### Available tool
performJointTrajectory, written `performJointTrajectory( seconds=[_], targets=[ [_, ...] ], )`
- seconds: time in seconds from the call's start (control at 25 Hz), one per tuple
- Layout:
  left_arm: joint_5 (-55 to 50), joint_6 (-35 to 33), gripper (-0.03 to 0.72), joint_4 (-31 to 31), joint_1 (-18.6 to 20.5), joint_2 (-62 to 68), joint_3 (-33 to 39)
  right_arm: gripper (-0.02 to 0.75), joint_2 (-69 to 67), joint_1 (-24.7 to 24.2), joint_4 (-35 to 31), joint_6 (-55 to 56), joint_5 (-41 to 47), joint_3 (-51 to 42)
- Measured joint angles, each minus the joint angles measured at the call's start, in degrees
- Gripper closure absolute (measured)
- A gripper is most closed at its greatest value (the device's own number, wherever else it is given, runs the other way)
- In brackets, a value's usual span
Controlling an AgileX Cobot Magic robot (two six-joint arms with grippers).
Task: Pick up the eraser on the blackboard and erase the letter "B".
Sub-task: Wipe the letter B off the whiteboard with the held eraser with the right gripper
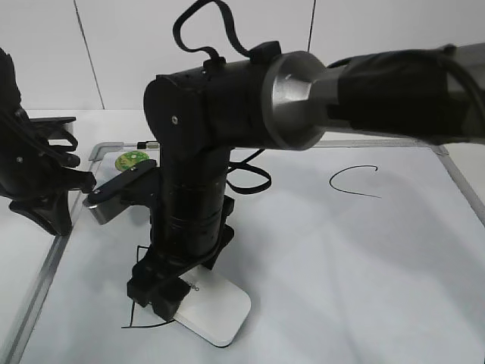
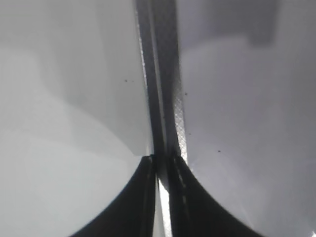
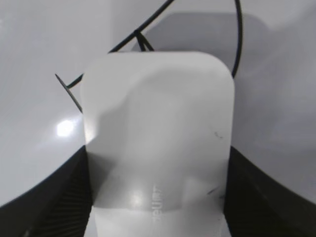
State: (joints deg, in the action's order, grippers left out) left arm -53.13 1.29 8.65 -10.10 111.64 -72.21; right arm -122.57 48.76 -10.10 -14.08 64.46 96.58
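Observation:
The white eraser [image 1: 217,307] [image 3: 158,128] lies flat on the blackboard [image 1: 341,265], near its front left. My right gripper [image 1: 165,288] [image 3: 158,197] has reached across and is shut on the eraser, one black finger pressed to each long side. Thin black strokes of the letter "B" [image 1: 133,312] [image 3: 238,34] show around the eraser; the rest is hidden under the eraser and the arm. My left gripper [image 1: 76,182] [image 2: 162,168] is shut on nothing, hanging over the board's grey left frame [image 2: 165,98].
A hand-drawn "C" [image 1: 352,183] is on the board to the right. A round green sticker [image 1: 132,159] sits at the board's back left corner. The right arm [image 1: 318,91] spans the scene from the upper right, with a cable looped above it.

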Motion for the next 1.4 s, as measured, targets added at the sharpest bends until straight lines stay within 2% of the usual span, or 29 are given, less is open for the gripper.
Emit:
performJointTrajectory(
  seconds=[0.88, 1.4],
  targets=[
    [-0.2, -0.1, 0.651, 0.0, 0.0, 0.0, 0.0, 0.159, -1.9, 5.1, 2.5, -2.6, -0.3, 1.2],
    [-0.2, -0.1, 0.651, 0.1, 0.0, 0.0, 0.0, 0.136, -3.6, 5.9, 5.6, 3.2, 2.0, 3.2]
  ],
)
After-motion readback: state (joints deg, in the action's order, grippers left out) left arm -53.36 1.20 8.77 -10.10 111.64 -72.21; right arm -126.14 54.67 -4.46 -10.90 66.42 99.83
